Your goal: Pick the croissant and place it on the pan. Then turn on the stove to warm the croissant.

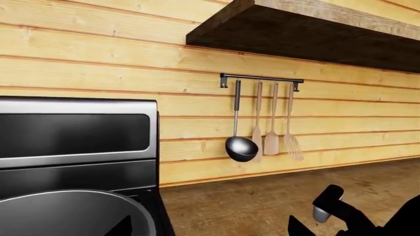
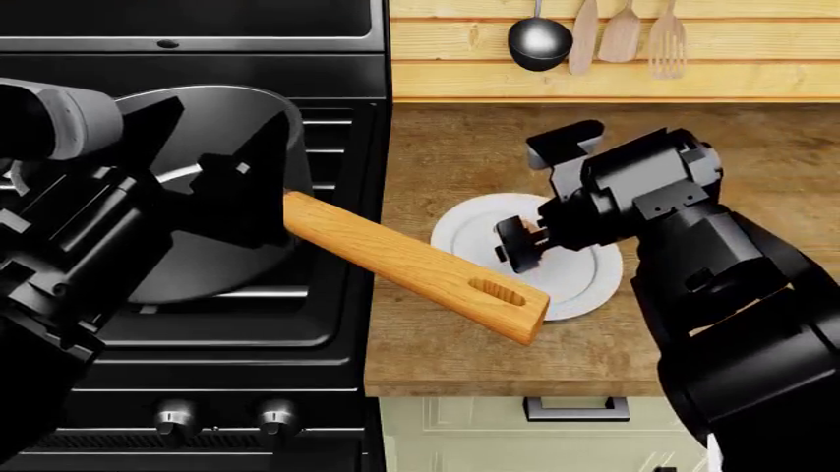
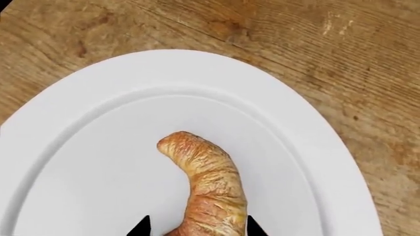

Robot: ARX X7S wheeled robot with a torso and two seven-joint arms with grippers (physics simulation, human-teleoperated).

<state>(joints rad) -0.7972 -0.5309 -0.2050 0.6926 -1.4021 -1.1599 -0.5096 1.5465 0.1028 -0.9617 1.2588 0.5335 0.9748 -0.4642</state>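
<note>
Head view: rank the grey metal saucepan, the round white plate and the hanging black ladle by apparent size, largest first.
1. Grey metal saucepan, partly hidden by the left arm.
2. Round white plate.
3. Hanging black ladle, farthest away.

one croissant point(image 3: 206, 189), one pan point(image 2: 197, 197), one plate point(image 2: 577, 280), four utensils point(image 1: 266, 125)

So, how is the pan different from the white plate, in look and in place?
The pan is deep, grey metal with a long wooden handle; the plate is flat, white and has no handle. The pan stands on the stove; the plate lies on the wooden counter. The plate holds the croissant; none shows in the pan. Both are round.
</note>
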